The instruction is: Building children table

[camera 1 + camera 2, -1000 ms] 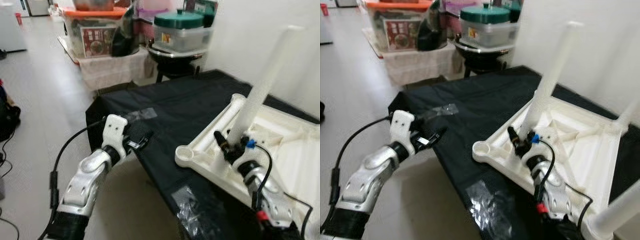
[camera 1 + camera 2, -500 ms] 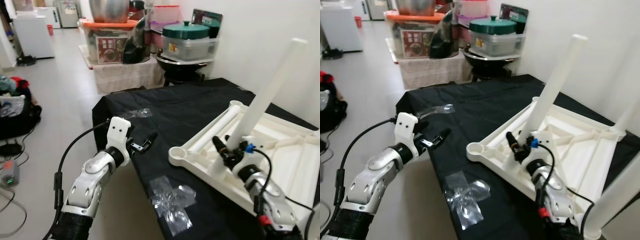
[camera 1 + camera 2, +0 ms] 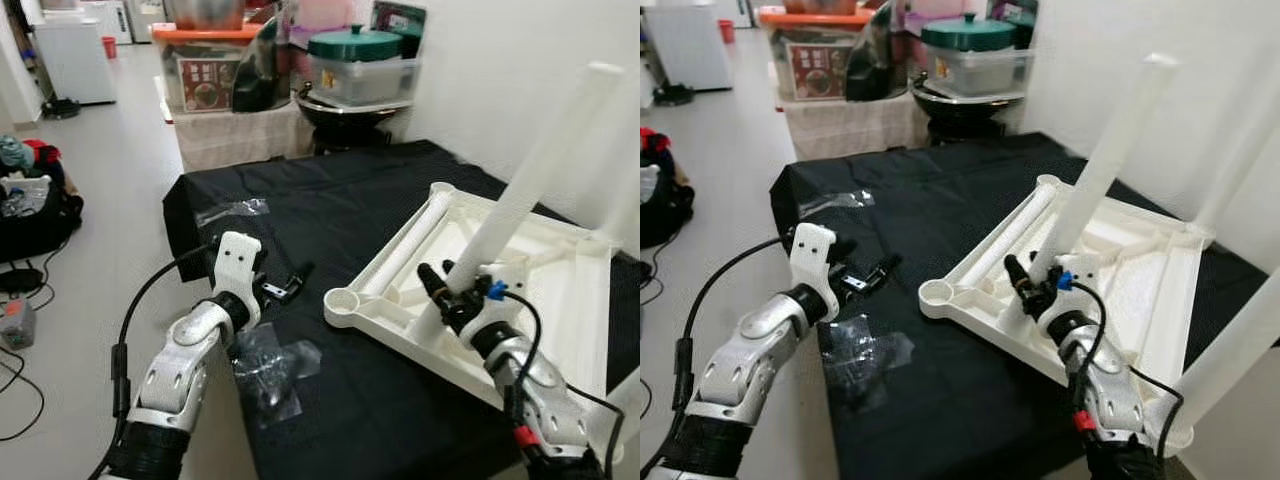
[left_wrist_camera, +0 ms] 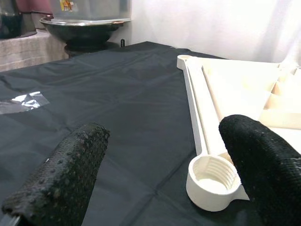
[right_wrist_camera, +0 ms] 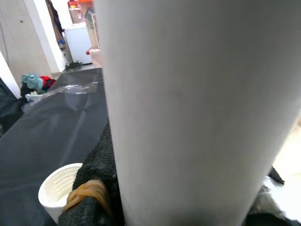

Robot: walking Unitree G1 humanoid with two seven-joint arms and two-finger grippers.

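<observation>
A black-covered bench (image 3: pixel 380 230) stands against a white wall, with tubs and a pot stacked on a low stand at the upper middle of the frame. At lower right, the right end effector (image 3: pixel 447 296) pinches the base of a white leg (image 3: pixel 530 185), its black fingers (image 5: pixel 96 188) pressed to the tube, which rises tilted toward the upper right. The leg stands in the upturned tabletop (image 3: pixel 560 300), a white ribbed tray shape lying on the bench across the right half of the frame; another leg lies flat along its upper-left rim. Its near corner socket (image 4: pixel 210 181) is open and threaded. At centre left, the left end effector (image 3: pixel 290 283) hovers above the bench edge with fingers (image 4: pixel 61 179) spread apart, pointing at that socket and holding nothing. Just below it lies crumpled clear plastic (image 3: pixel 270 365); a second clear piece (image 3: pixel 232 209) lies farther up the bench.
</observation>
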